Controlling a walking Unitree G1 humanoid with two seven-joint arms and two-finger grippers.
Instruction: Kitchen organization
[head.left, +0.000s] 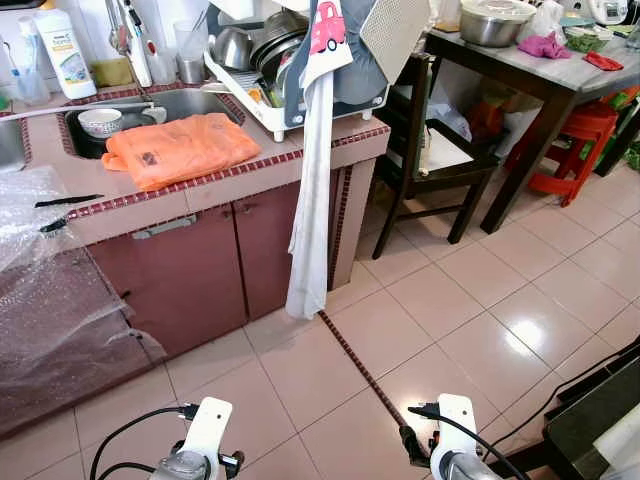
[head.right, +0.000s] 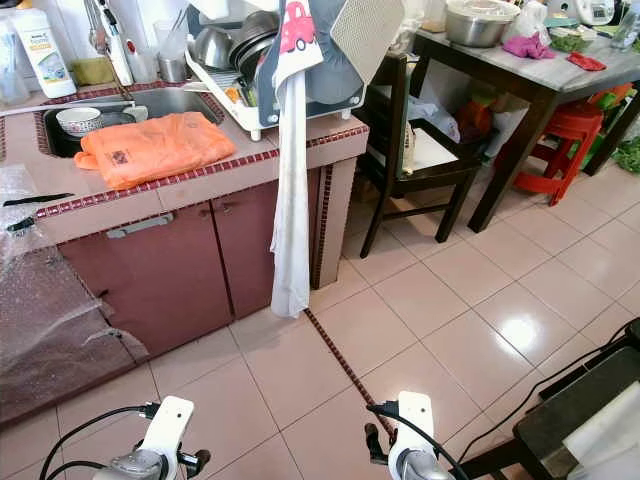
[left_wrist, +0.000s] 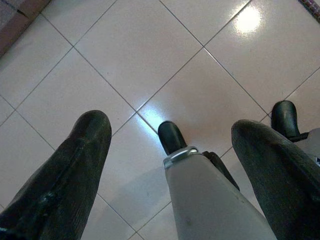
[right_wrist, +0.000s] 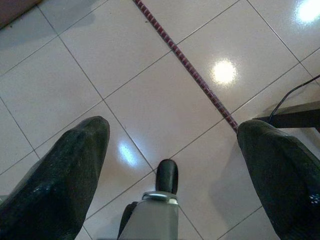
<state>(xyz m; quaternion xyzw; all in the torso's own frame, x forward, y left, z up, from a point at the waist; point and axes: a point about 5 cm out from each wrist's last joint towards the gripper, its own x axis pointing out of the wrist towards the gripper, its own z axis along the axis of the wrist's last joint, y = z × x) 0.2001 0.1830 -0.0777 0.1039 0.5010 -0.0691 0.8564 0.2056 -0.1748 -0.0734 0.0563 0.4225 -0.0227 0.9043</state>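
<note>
On the tiled counter (head.left: 215, 185) ahead of you lies an orange bag (head.left: 180, 148) beside the sink (head.left: 190, 103) (bowl inside), while your left gripper (left_wrist: 170, 145) and right gripper (right_wrist: 172, 150) hang spread over floor tiles.

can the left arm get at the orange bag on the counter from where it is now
Probably not yet. The left gripper hangs low, open over floor tiles, while the orange bag lies up on the counter by the sink, well ahead. Nothing blocks it; the robot likely must step closer and raise the arm.

A dark chair (head.left: 430, 150) stands between the cabinet and a dark table (head.left: 540, 80). A red stool (head.left: 580, 135) sits under it, on the tiled floor (head.left: 470, 310).
</note>
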